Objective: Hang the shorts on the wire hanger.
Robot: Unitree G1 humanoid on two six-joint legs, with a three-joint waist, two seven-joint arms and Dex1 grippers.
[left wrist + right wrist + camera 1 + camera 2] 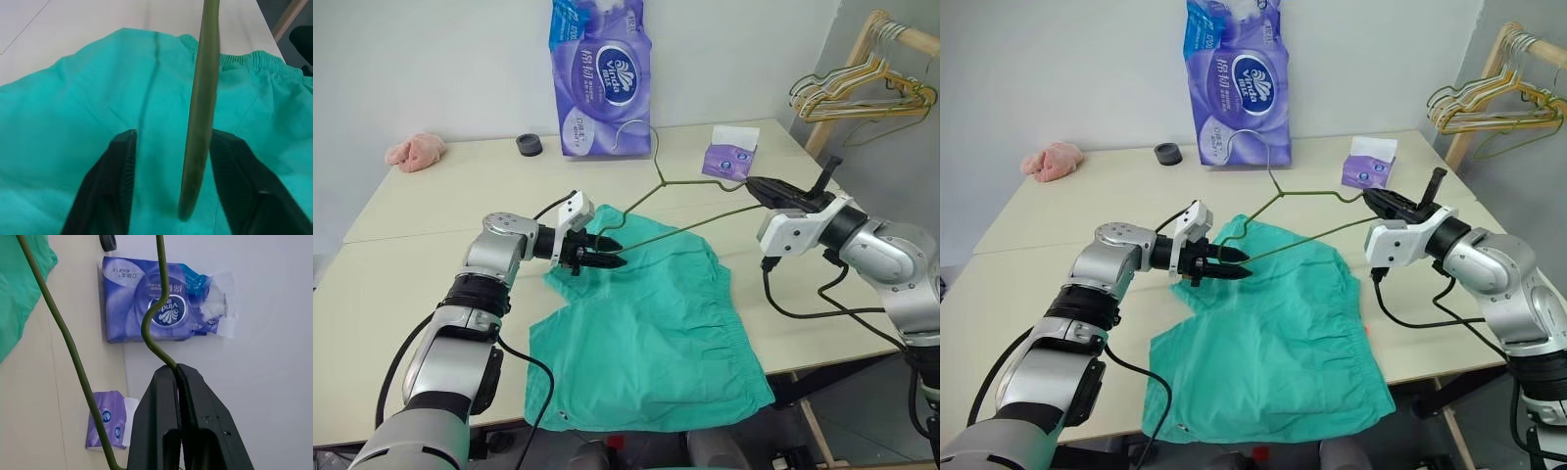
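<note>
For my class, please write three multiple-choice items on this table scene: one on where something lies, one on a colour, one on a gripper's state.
1. Where is the pink cloth?
A. at the table's far left corner
B. on the shorts
C. beside the small tissue pack

2. What colour are the shorts?
A. purple
B. teal-green
C. yellow

3. What is the right gripper doing?
A. hanging open
B. shut on the wire hanger
C. shut on the shorts

Answers:
1 A: it lies near the far left edge of the table.
2 B: the fabric spread on the table is teal-green.
3 B: the right wrist view shows the wire pinched between the closed fingers.
</note>
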